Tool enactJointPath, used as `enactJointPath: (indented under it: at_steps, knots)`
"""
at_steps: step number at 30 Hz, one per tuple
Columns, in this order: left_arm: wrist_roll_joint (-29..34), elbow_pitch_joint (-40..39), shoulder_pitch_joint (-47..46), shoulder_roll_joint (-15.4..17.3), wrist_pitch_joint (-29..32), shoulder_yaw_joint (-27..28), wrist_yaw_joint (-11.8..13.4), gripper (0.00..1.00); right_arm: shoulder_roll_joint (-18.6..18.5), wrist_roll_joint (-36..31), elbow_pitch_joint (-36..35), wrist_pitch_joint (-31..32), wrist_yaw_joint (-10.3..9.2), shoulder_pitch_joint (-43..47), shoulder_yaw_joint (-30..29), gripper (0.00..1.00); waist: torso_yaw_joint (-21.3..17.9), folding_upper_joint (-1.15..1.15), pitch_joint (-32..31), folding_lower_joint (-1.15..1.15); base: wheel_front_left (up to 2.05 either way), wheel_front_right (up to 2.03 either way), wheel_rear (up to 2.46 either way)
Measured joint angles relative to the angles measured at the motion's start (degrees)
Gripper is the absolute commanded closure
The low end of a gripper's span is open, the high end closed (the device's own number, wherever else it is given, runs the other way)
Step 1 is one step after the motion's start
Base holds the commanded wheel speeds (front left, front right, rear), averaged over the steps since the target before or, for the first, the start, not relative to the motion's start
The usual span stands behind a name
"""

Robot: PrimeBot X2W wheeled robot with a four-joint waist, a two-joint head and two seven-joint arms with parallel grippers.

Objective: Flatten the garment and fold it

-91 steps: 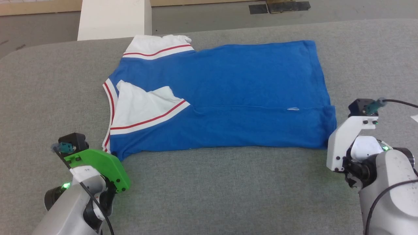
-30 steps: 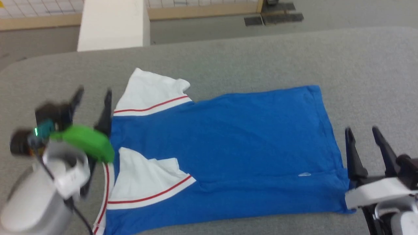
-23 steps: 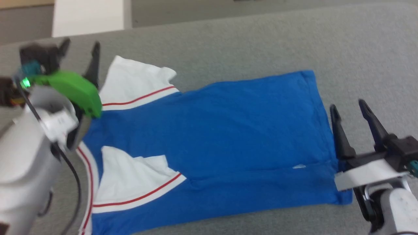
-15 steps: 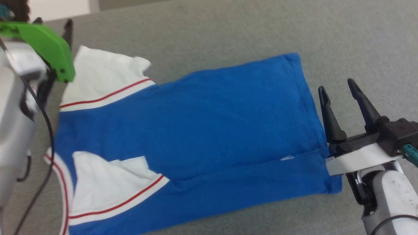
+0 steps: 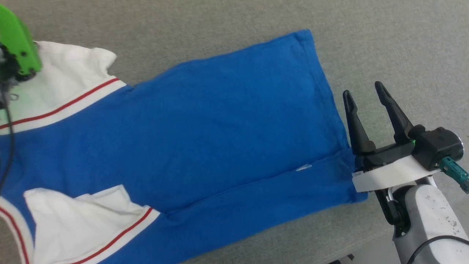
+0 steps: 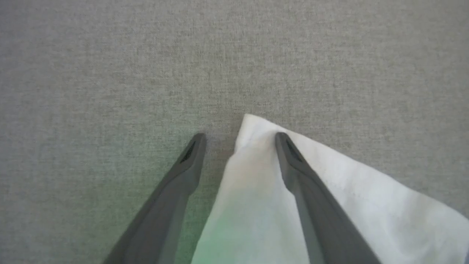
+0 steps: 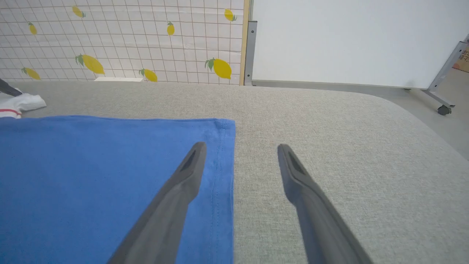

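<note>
garment (image 5: 220, 121): royal-blue t-shirt lying flat on the table, plain blue side up, hem toward the robot's right and sleeves toward its left
table (image 5: 384, 33): grey fabric top, bare on the far side of the shirt and to its right
far sleeve (image 5: 66, 80): white with a red stripe, spread out on the table, its outer edge rumpled
near sleeve (image 5: 84, 216): white with a red stripe, folded in over the blue body
fold line (image 5: 256, 181): long straight crease running from the near sleeve to the hem, with a small white tag (image 5: 303, 168) on it
left gripper (image 6: 240, 135): fingers spread, straddling the tip of the far sleeve; one finger over the white cloth, the other over bare table; whether they touch the cloth cannot be told
green bracket (image 5: 16, 47): part of the left arm, at the upper left of the head view, above the far sleeve
right gripper (image 5: 362, 90): fingers spread and holding nothing, just beside the hem (image 7: 225, 154); in its wrist view one finger lies over the blue edge, the other over bare table
background: lemon-print wall (image 7: 110, 36) and a white board (image 7: 348, 40) beyond the table
</note>
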Motion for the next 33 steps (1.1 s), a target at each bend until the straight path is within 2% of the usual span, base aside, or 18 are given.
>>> enactJointPath:
  at_steps: [1,2,3,4,8,15,19,27,33]
  knots:
    - [-0.2,-0.7,0.0,0.7,1.5,0.1,0.6,0.00,0.0,0.0,0.2,0.0,0.00,0.0,0.0,0.00,-0.4,0.00,0.4,0.00,0.00,0.00,0.00]
    - [-0.2,-1.4,0.0,1.5,3.1,0.0,1.2,0.11,0.1,0.0,0.3,-0.1,0.00,0.0,0.0,0.00,-0.7,0.00,0.8,0.00,0.00,0.00,0.00]
    - [-0.2,-2.2,0.0,2.0,4.2,-0.1,1.8,0.60,0.2,0.0,0.5,-0.1,0.00,0.0,0.0,0.00,-1.0,0.00,1.1,0.00,0.00,0.00,0.00]
    - [-0.3,-3.0,0.0,2.6,5.7,-0.1,2.5,0.98,0.2,0.0,0.7,-0.1,0.00,-0.1,0.0,0.00,-1.3,0.00,1.3,0.00,0.00,0.00,0.00]
    - [-1.1,-7.0,0.6,3.4,8.8,-0.2,4.3,1.00,0.3,0.6,1.3,-0.5,0.00,-0.7,0.3,0.00,-1.7,0.00,1.6,0.00,0.00,0.00,0.00]
    - [-0.9,-10.5,2.8,3.7,8.8,-0.6,4.6,1.00,-1.1,2.1,2.4,3.3,0.00,-7.0,-0.2,0.00,-0.9,0.00,1.1,0.00,0.00,0.00,0.00]
    - [-1.0,-11.6,3.3,3.9,8.3,-0.6,4.6,1.00,-3.0,5.8,5.8,12.8,0.00,-15.1,1.3,0.00,-0.5,0.00,1.1,0.00,0.00,0.00,0.00]
    - [-0.7,-13.6,2.7,4.1,8.3,-1.2,4.4,1.00,-5.6,14.3,17.8,35.3,0.00,-31.4,7.5,0.00,0.7,0.00,2.7,0.00,0.00,0.00,0.00]
    - [-0.6,-14.6,1.0,3.6,8.3,-1.8,3.6,1.00,-6.6,16.9,22.8,45.0,0.00,-37.6,13.5,0.00,2.1,0.00,4.2,0.00,0.00,0.00,0.00]
